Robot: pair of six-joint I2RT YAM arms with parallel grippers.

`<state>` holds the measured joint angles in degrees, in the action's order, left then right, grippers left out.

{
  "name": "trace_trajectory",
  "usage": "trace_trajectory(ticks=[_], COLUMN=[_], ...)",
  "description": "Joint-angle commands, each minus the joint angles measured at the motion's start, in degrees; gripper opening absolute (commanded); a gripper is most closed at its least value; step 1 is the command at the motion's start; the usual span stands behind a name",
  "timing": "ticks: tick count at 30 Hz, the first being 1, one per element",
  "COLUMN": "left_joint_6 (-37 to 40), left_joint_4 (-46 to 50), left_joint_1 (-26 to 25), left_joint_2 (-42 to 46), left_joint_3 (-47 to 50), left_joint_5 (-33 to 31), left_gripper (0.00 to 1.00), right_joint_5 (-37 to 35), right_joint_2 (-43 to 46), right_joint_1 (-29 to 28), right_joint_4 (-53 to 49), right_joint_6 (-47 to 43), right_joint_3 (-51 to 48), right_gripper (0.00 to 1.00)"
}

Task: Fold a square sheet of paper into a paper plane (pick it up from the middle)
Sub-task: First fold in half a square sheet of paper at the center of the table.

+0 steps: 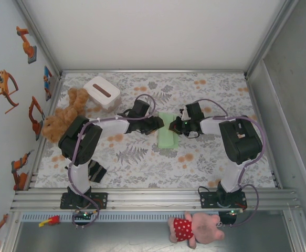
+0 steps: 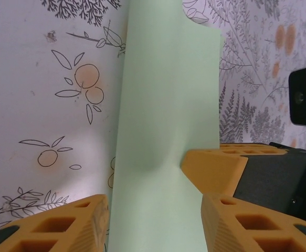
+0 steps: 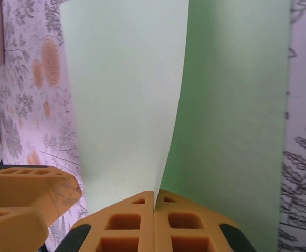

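The pale green square sheet of paper (image 1: 167, 137) lies mid-table, doubled over into a narrow strip. In the right wrist view its raised flap (image 3: 126, 94) stands up over the darker lower layer. My right gripper (image 3: 154, 195) is shut on the flap's edge, which runs into the seam between its fingers. My left gripper (image 2: 155, 210) straddles the strip (image 2: 163, 131) with its jaws apart, one orange finger on each side. The right gripper's fingertip (image 2: 215, 168) presses the paper just ahead of it. From above, the left gripper (image 1: 160, 124) and the right gripper (image 1: 175, 126) face each other across the strip's middle.
A white box (image 1: 101, 92) with a dark slot stands at the back left, beside a brown plush bear (image 1: 63, 118). A dark striped cloth (image 1: 96, 170) lies near the left arm's base. A pink plush (image 1: 194, 228) sits in front of the table rail. Floral cloth (image 1: 142, 157) covers the table.
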<state>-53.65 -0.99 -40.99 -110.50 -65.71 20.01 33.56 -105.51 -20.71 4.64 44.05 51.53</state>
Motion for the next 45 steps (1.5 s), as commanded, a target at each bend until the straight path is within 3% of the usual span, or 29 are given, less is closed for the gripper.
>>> trace_trajectory(ticks=[1, 9, 18, 26, 32, 45], left_joint_6=[2.9, 3.64, 3.73, 4.1, 4.38, 2.98], left_joint_4=[5.46, 8.04, 16.78, 21.72, 26.65, 36.7], left_joint_1=[-0.57, -1.1, -1.55, -2.37, -3.43, -5.63], left_joint_2=[-1.5, -4.35, -8.45, -12.59, -16.9, -24.7], left_joint_3=[-2.37, -5.83, -9.27, -10.35, -13.28, -20.26], left_joint_5=[-1.14, -0.06, -3.49, -5.59, -8.05, -11.39], left_gripper=[0.46, 0.44, 0.41, 0.4, 0.41, 0.45], right_joint_5=[-1.22, -1.48, -1.6, -6.02, -11.74, -11.86], right_joint_2=[1.51, 1.63, 2.02, 9.05, 12.83, 12.89], right_joint_1=[0.4, 0.84, 0.96, 3.01, 5.06, 5.53], right_joint_4=[-1.04, -1.48, -2.33, -7.88, -13.0, -15.79], right_joint_6=[-1.25, -1.18, -1.14, -3.27, -5.12, -5.78], right_joint_3=[-0.55, -0.49, -0.47, -1.51, -2.22, -1.34], right_gripper=[0.0, 0.0, 0.01, 0.19, 0.2, 0.2])
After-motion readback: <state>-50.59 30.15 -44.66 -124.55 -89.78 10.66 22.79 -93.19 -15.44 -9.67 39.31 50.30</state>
